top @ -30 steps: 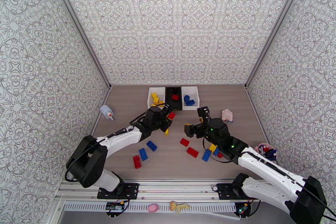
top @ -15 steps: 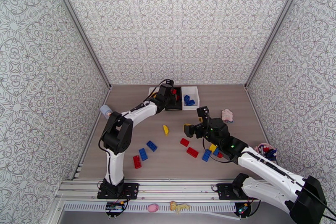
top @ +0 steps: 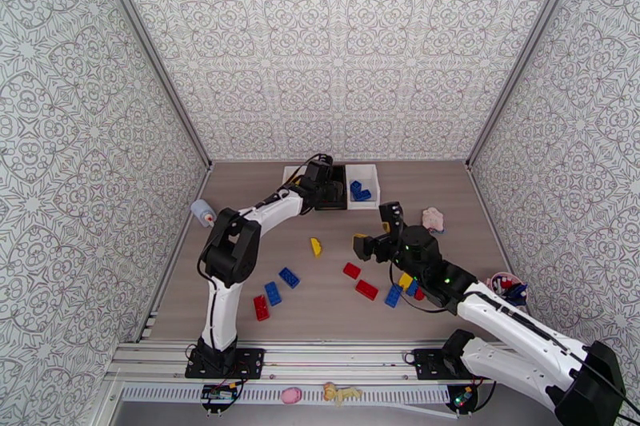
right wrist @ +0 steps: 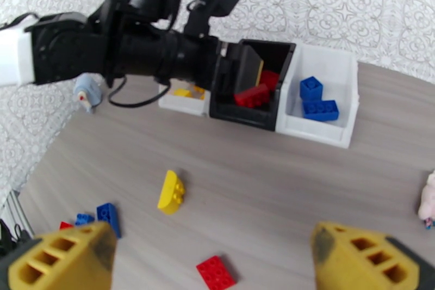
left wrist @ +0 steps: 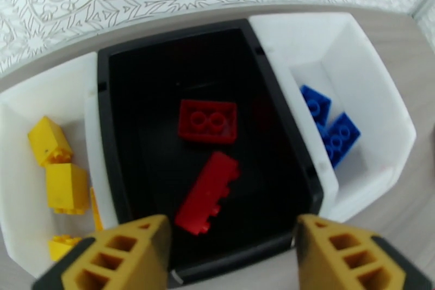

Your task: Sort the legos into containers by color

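Hovering over the black container at the far edge of the surface, the left claw stands partly spread with nothing between its jaws. Two red legos lie inside below it, with yellow ones in the left white container and blue in the right white container. The drop looks done, so this claw should rise straight up, clear of the walls, before leaving. The right claw, wide and empty, hangs over mid-surface; the loose red lego nearby seems the sensible next pick, jaws squared across its short sides.
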You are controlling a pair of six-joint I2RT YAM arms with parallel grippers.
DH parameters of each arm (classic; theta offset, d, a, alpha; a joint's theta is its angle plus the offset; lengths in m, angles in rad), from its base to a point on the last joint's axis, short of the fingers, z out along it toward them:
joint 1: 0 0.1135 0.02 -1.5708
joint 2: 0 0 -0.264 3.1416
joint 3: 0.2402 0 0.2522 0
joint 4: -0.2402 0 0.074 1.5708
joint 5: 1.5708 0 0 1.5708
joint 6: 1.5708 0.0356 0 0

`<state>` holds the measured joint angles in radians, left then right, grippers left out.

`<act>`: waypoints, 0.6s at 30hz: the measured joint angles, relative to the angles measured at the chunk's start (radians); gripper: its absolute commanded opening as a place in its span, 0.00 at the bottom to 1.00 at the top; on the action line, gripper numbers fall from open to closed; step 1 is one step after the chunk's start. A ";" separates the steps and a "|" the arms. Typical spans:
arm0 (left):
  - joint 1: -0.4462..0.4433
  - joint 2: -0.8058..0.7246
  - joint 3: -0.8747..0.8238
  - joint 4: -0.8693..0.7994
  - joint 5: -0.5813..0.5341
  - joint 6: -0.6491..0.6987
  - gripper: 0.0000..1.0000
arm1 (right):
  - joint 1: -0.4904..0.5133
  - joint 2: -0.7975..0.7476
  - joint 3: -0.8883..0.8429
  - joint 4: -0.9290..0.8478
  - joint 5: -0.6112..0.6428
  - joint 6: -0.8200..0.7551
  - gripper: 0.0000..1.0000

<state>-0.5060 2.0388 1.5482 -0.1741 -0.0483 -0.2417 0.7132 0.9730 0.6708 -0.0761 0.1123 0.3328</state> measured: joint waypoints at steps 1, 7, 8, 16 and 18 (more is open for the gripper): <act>-0.001 -0.034 -0.037 0.009 0.006 0.006 0.79 | 0.000 0.000 0.000 -0.005 0.005 0.000 0.98; -0.016 -0.336 -0.348 0.144 0.062 0.061 0.87 | 0.000 0.027 0.000 -0.045 0.028 0.000 0.98; -0.018 -0.388 -0.403 0.166 0.079 0.077 0.89 | 0.000 0.037 0.000 -0.055 0.034 -0.001 0.98; -0.017 -0.697 -0.746 0.234 0.216 0.241 0.95 | 0.000 0.184 0.076 -0.190 0.053 -0.081 0.96; -0.013 -0.773 -0.817 0.235 0.263 0.291 0.98 | 0.000 0.229 0.106 -0.224 0.058 -0.116 0.96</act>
<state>-0.5190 1.2655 0.7311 0.0605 0.2146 0.0490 0.7136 1.2018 0.7773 -0.2996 0.1699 0.2169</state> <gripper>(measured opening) 0.955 0.958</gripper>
